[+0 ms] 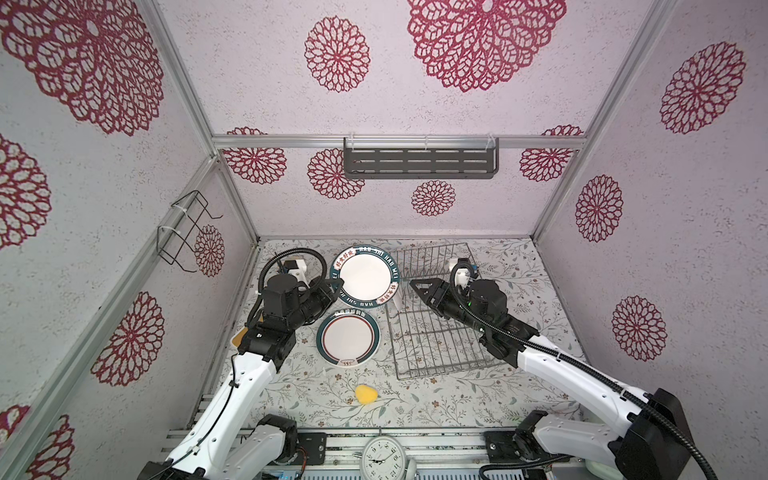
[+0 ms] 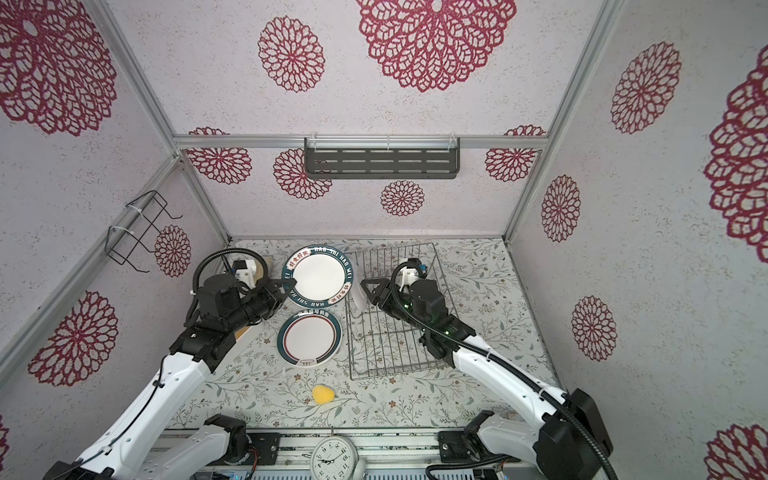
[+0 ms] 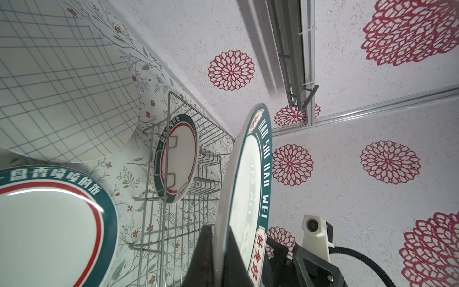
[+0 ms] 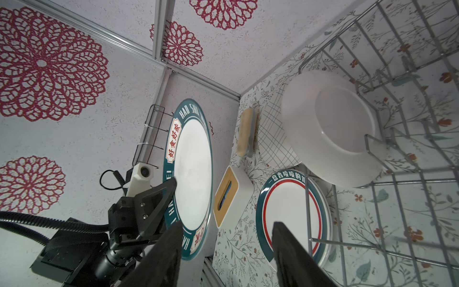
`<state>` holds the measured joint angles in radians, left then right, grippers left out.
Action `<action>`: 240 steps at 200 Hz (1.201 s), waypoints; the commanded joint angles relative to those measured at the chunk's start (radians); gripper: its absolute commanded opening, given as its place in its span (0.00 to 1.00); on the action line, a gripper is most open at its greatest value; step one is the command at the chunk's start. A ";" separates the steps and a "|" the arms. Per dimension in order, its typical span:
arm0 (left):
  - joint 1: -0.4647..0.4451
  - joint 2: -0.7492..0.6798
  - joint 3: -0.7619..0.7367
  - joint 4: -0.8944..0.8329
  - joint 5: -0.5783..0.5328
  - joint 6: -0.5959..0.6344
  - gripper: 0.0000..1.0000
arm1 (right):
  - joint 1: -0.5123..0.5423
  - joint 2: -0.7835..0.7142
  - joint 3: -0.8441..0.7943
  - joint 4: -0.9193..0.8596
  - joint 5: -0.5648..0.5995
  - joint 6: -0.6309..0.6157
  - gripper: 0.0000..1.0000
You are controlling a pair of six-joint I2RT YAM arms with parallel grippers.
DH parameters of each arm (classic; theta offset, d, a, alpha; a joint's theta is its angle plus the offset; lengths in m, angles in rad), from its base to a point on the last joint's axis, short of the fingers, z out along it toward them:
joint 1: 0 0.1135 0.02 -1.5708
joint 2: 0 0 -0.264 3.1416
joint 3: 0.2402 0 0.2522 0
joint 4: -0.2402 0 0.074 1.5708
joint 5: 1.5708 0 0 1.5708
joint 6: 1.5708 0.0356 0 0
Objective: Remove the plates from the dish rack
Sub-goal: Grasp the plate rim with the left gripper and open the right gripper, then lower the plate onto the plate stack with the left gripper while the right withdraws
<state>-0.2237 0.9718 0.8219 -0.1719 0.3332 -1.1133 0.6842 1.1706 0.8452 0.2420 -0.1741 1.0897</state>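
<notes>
Qty: 4 plates [image 4: 193, 161] [image 4: 330, 129] [image 4: 290, 211] [image 4: 273, 139], 1 rack [image 1: 436, 332].

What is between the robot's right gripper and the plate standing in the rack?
Nothing visible. The open right gripper sits right beside the standing plate; only the dish rack's own wire prongs hold it.

Left arm [image 1: 245, 378] reaches in from the near left with the elbow bent. The left hand [image 1: 337, 285] points toward the middle, pinched tight on the rim of a plate [image 1: 365, 274]. Right arm [image 1: 557, 359] stretches in low from the near right, and the right hand [image 4: 226, 225] aims leftward, fingers spread wide, gripping nothing.
</notes>
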 commanded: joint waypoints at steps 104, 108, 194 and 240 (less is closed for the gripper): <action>0.204 -0.118 -0.308 -0.119 0.004 0.118 0.00 | -0.007 0.024 0.056 -0.133 0.099 -0.134 0.70; 0.204 -0.115 -0.319 -0.112 0.005 0.116 0.00 | -0.008 0.026 0.059 -0.134 0.101 -0.135 0.70; 0.204 -0.010 -0.384 -0.010 0.043 0.118 0.00 | -0.005 0.075 0.093 -0.213 0.163 -0.167 0.72; 0.204 0.047 -0.390 0.035 0.087 0.116 0.00 | 0.000 0.075 0.117 -0.286 0.236 -0.212 0.73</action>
<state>-0.0250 1.0035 0.4355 -0.2249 0.3710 -1.0023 0.6807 1.2533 0.9276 -0.0135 0.0055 0.9237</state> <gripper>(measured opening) 0.082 0.728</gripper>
